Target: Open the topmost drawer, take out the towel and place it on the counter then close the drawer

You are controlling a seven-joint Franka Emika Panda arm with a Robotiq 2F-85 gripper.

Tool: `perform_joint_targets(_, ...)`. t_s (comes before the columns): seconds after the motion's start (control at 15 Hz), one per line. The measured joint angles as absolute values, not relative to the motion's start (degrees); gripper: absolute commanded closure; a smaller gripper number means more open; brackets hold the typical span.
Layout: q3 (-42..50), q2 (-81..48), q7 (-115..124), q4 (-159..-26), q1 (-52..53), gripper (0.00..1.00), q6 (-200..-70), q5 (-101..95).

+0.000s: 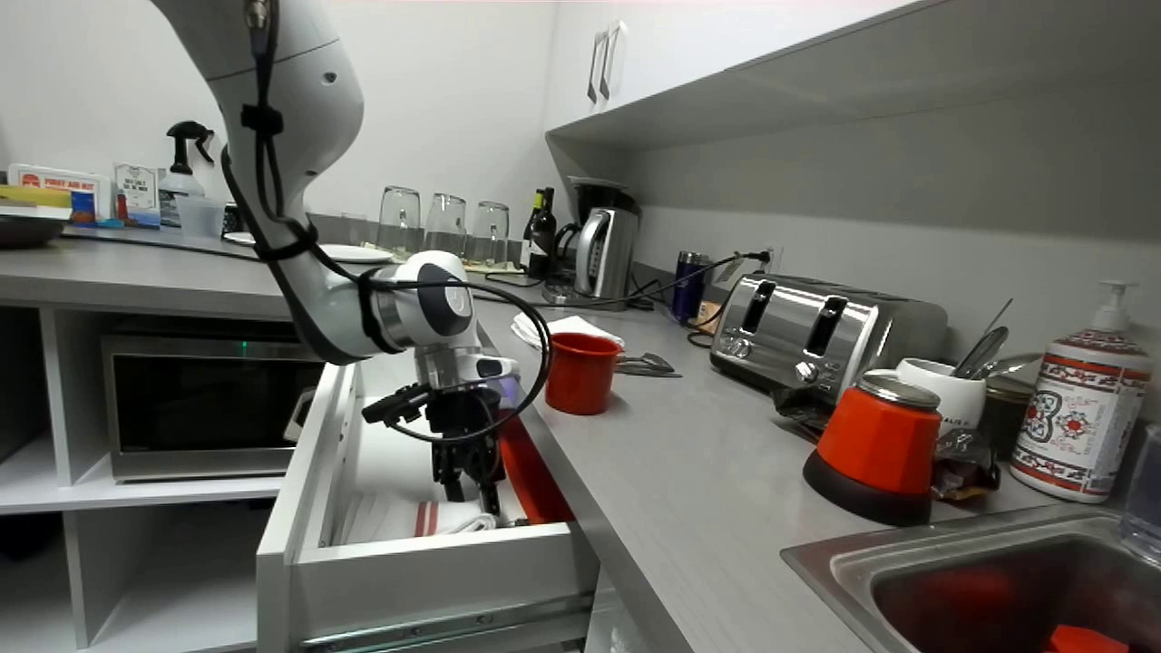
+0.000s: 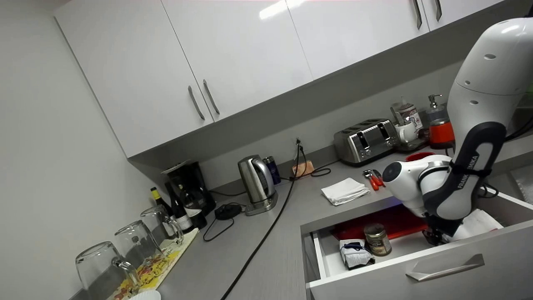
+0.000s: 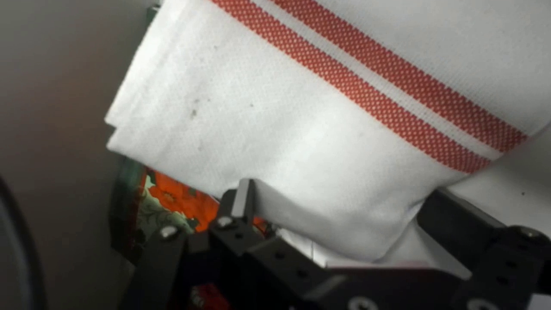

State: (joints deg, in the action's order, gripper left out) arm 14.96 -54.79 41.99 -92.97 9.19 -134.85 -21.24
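towel [image 3: 318,116] in the topmost drawer [image 1: 426,578], edge inside the wide-spread hand [image 3: 341,190]

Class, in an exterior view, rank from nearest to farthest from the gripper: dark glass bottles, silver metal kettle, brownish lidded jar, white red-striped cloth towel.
1. Towel: at the gripper, inside the white drawer.
2. Jar: same drawer, left in the picture.
3. Kettle: on the grey counter.
4. Bottles: beyond the kettle.
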Motion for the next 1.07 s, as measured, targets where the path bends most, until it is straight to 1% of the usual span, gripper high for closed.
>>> perform_joint_targets(0.47,15.21,-54.79,42.71,-92.98,9.47,0.88,-134.76,-21.24)
perform_joint_targets(0.6,15.25,-54.79,42.71,-92.98,9.69,0.98,-134.62,-21.25)
perform_joint_targets(0.67,15.33,-54.79,42.71,-92.98,9.82,0.99,-134.53,-21.27)
perform_joint_targets(0.73,15.48,-54.79,42.71,-92.98,9.99,0.96,-134.42,-21.27)
perform_joint_targets(1.07,15.88,-54.72,42.71,-92.97,10.57,0.96,-134.32,-21.29)
